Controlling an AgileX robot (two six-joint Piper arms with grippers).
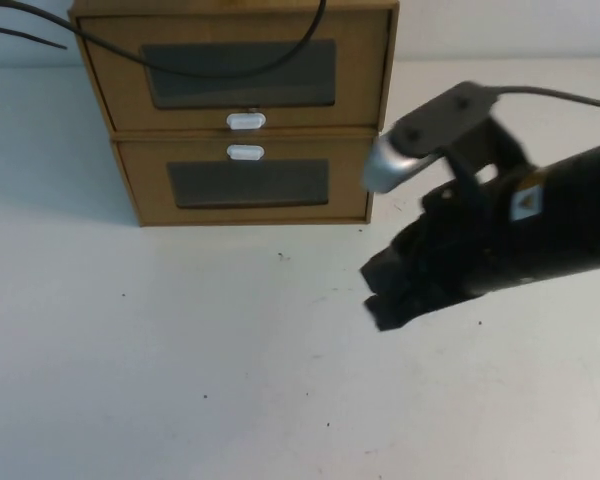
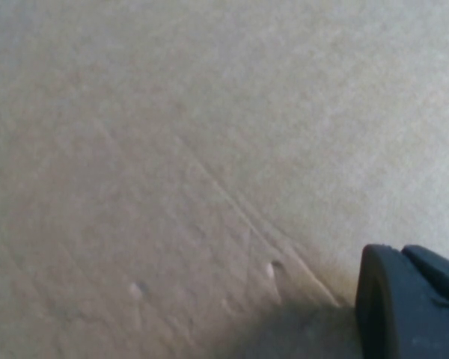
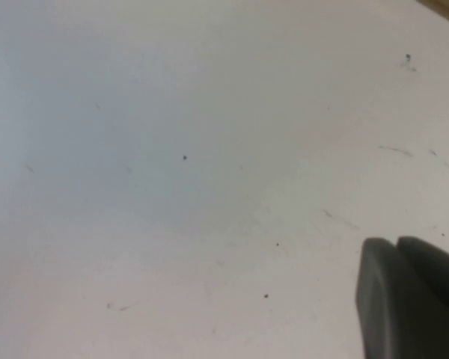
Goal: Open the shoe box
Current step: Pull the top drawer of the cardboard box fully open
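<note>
Stacked shoe boxes (image 1: 242, 110) stand at eleven o'clock on the table (image 1: 160, 380). The right gripper (image 1: 385, 300) is at five o'clock from them, and the left gripper (image 2: 408, 299) is close to a cardboard surface (image 2: 172, 149).

**A robot test bench in a lab, by the look of it**

I work over a plain white table (image 1: 180, 380), scuffed and dotted with dark specks, set against a pale blank wall (image 1: 500, 30). At the back stands a tan cardboard box with two drawers (image 1: 355, 180). A loose black cable (image 1: 180, 62) trails across its upper front, and my black robot arm (image 1: 560, 220) reaches in from the right.
</note>
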